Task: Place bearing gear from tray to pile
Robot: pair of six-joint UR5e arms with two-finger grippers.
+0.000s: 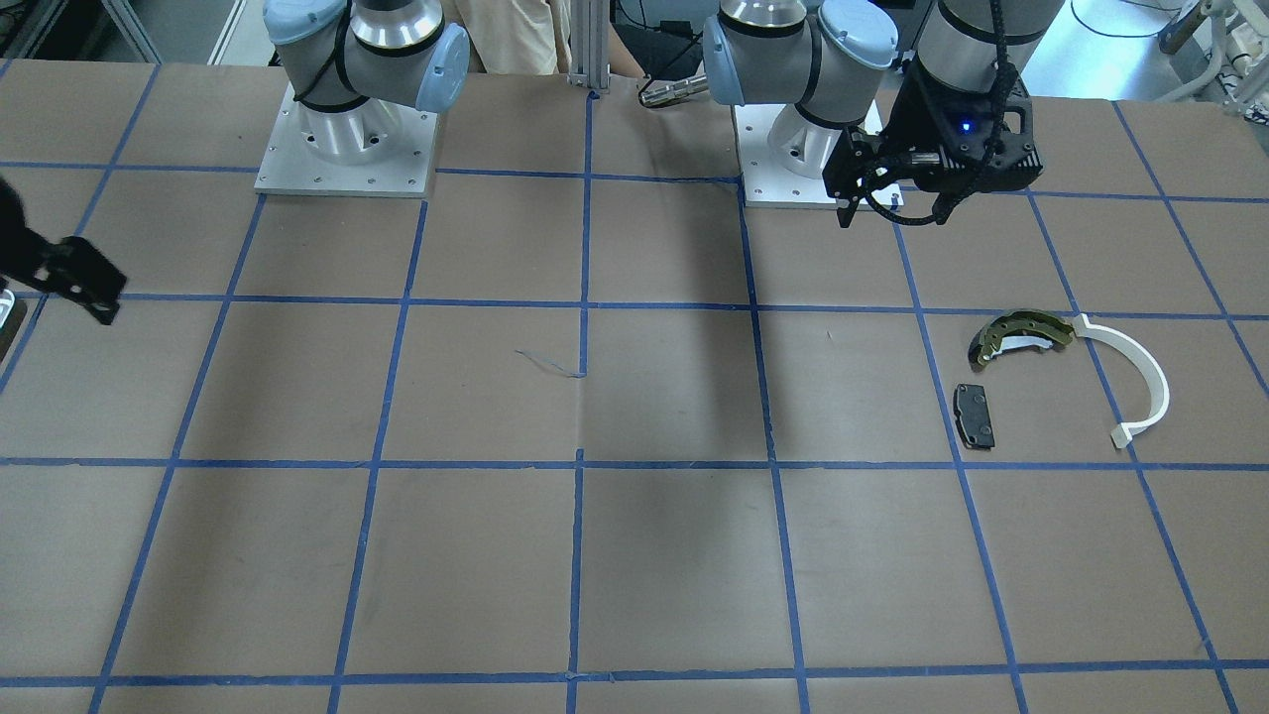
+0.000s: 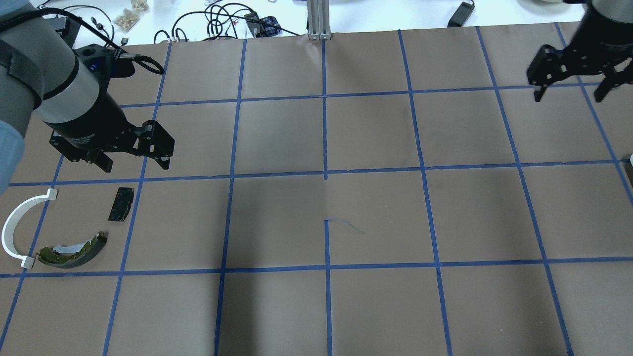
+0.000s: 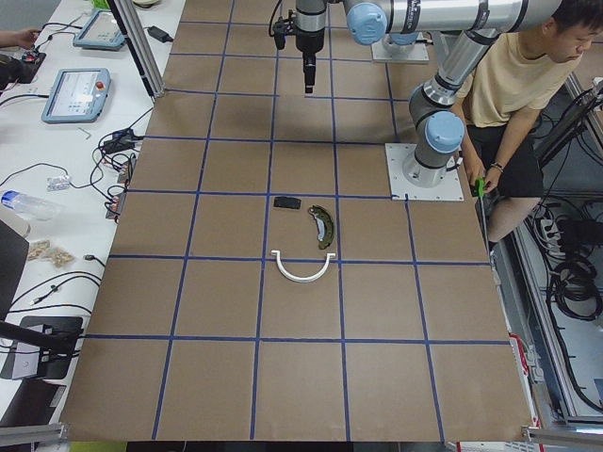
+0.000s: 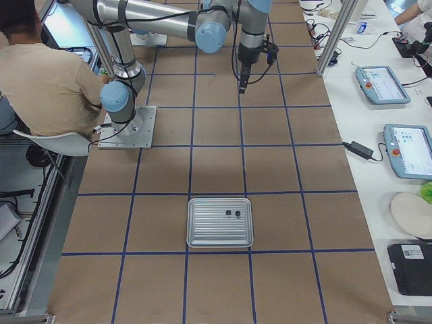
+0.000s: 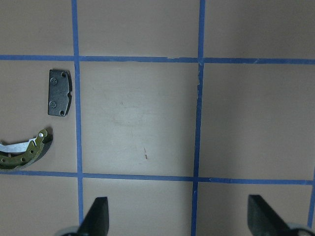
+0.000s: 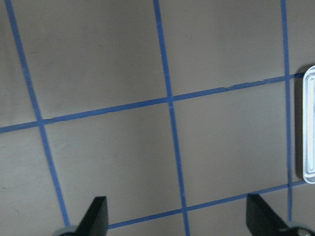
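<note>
The tray (image 4: pixel 202 239) is a ribbed metal one; two small dark round parts (image 4: pixel 233 214), the bearing gears, lie in it. The pile holds an olive-gold brake shoe (image 2: pixel 74 249), a white plastic arc (image 2: pixel 12 227) and a black pad (image 2: pixel 121 203). My left gripper (image 2: pixel 133 158) hangs open and empty above the table just beyond the pad, with the pad (image 5: pixel 60 92) and the shoe (image 5: pixel 24 155) at the left of its wrist view. My right gripper (image 2: pixel 568 94) is open and empty at the far right. The tray's edge (image 6: pixel 309 132) shows at the right of its wrist view.
The table is brown paper with a blue tape grid. The two arm bases (image 1: pixel 347 149) stand on the robot's side. A person (image 3: pixel 518 85) sits behind the bases. Cables and tablets (image 3: pixel 75 94) lie on a white bench beyond the table.
</note>
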